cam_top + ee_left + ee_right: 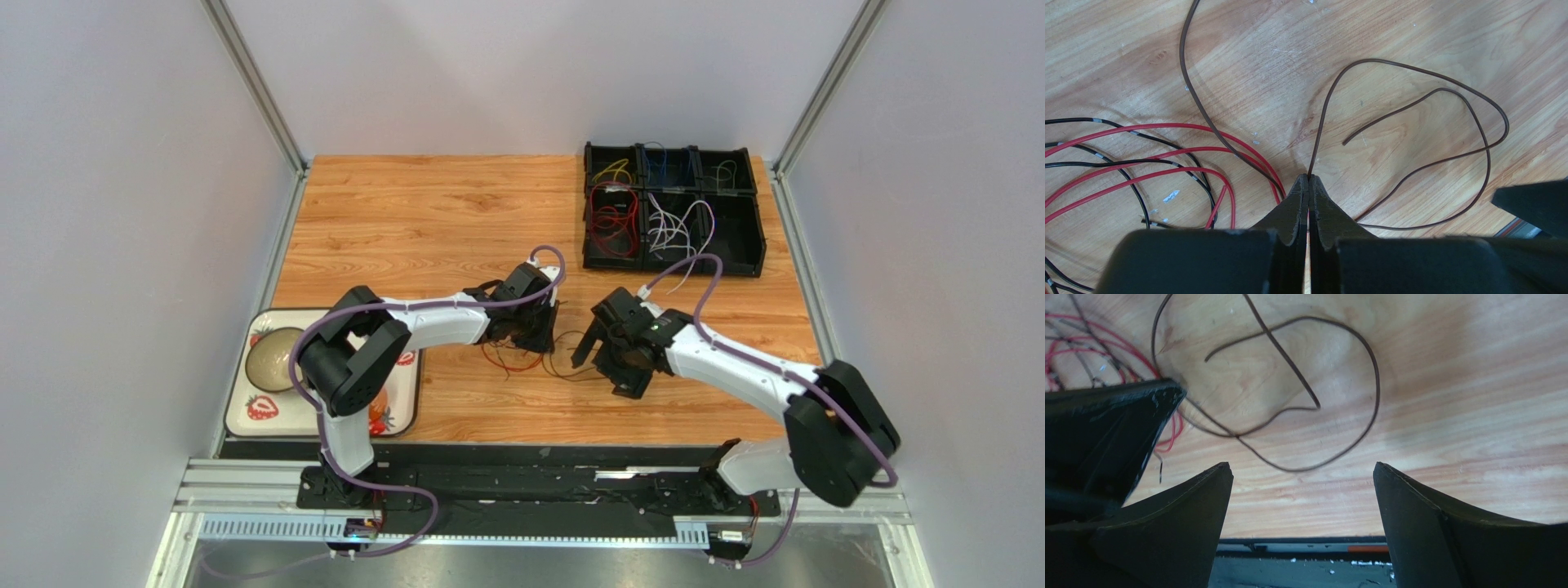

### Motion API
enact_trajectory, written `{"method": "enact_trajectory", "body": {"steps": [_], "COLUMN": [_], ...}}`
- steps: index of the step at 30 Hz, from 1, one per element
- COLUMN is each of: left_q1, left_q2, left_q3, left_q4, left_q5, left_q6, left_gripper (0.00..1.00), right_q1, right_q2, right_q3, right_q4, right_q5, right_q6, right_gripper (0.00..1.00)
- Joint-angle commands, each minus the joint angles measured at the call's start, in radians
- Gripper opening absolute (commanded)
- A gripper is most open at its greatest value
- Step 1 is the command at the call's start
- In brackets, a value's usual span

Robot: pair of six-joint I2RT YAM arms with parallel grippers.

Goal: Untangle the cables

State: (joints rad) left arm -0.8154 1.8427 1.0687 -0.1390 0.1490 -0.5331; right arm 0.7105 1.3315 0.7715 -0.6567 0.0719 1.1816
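Observation:
A dark brown cable [1413,67] lies in loose loops on the wooden table, and one strand of it runs up into the tips of my left gripper [1309,179], which is shut on it. Left of those tips, red cables [1168,127] and black cables [1137,190] lie tangled. In the top view the left gripper [536,333] is over this tangle [509,358]. My right gripper [1303,468] is wide open with nothing between its fingers, just short of the brown loop [1376,386]. From above, the right gripper [599,355] faces the left one closely.
A black compartment bin [673,266] at the back right holds red, white, yellow and blue cables. A tray [239,392] with a bowl sits at the near left. The table's near edge lies just below the right gripper.

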Motion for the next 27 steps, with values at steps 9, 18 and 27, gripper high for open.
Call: {"method": "enact_trajectory", "body": {"steps": [9, 18, 27], "left_q1": [0.004, 0.004, 0.004], "left_q2": [-0.046, -0.054, -0.06], "left_q3": [-0.006, -0.009, -0.015], "left_q4": [0.021, 0.032, 0.029], "left_q5": [0.017, 0.041, 0.044], "left_q6": [-0.008, -0.019, -0.018], "left_gripper": [0.0, 0.0, 0.0], "right_q1": [0.006, 0.007, 0.01], "right_q2": [0.175, 0.21, 0.239], "right_q3": [0.132, 0.155, 0.167], "right_q4": [0.048, 0.023, 0.04], "right_q5": [0.103, 0.227, 0.226], "right_q6": [-0.007, -0.045, -0.088], "right_gripper": [0.83, 0.61, 0.14]}}
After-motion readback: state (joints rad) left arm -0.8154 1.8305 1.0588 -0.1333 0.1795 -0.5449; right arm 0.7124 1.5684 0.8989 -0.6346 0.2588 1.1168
